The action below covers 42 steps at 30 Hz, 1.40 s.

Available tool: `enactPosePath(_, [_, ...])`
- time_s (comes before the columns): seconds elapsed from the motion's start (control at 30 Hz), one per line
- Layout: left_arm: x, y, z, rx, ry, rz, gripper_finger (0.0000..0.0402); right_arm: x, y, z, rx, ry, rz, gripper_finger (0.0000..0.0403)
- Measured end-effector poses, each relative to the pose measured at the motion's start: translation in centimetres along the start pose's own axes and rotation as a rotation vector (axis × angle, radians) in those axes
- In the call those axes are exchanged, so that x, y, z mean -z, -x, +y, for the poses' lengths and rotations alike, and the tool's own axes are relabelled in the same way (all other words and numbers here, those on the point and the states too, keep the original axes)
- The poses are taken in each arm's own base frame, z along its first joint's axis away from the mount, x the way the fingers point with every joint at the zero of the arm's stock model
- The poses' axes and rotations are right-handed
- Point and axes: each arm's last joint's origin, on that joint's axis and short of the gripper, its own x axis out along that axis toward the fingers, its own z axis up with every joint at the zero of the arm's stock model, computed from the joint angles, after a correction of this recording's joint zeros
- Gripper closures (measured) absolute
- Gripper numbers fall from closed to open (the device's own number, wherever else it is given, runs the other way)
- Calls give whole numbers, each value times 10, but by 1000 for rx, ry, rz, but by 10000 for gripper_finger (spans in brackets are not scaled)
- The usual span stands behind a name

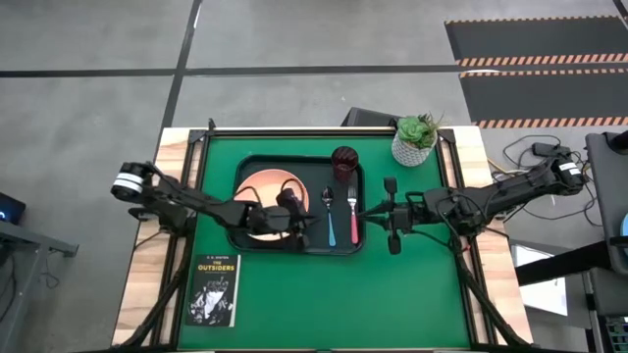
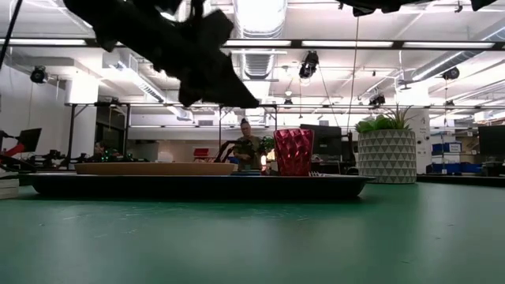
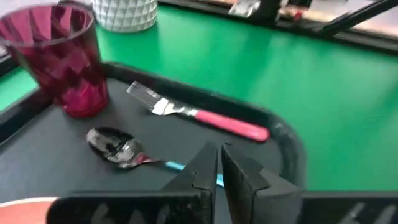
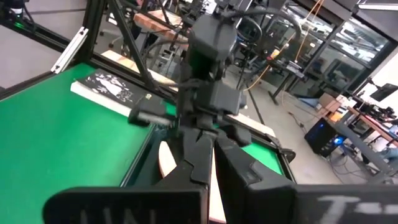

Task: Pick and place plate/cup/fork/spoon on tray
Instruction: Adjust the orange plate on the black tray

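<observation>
both claws pinched shut and empty, all four pieces on the tray

the left gripper hangs over the tray between the plate and the spoon, its two fingers pressed nearly together with nothing between them. the right gripper sits just off the tray's right edge, above the green mat, fingers likewise together and holding nothing.

the left arm covers part of the plate, and in the left wrist view the spoon's blue handle runs out of sight behind the fingers. from table height the cutlery is hidden behind the tray's rim.

inside the tray: the salmon plate on the left, the dark red cup upright in the far right corner, the spoon and the fork lying side by side, heads toward the cup, not touching.

a white pot with a plant stands beyond the tray's far right corner, a black book near the mat's front left.
</observation>
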Motion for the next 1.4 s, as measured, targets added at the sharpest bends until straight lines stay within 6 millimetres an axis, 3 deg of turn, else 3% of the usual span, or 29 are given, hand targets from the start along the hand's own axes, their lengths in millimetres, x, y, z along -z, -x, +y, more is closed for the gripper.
enactPosePath(0.2, [7,-15,10,-28,-2,52,401,0,0,0,-2,1,5,394])
enactPosePath(1.4, [20,-15,19,-56,37,92,402,2,0,1,-1,-5,22,394])
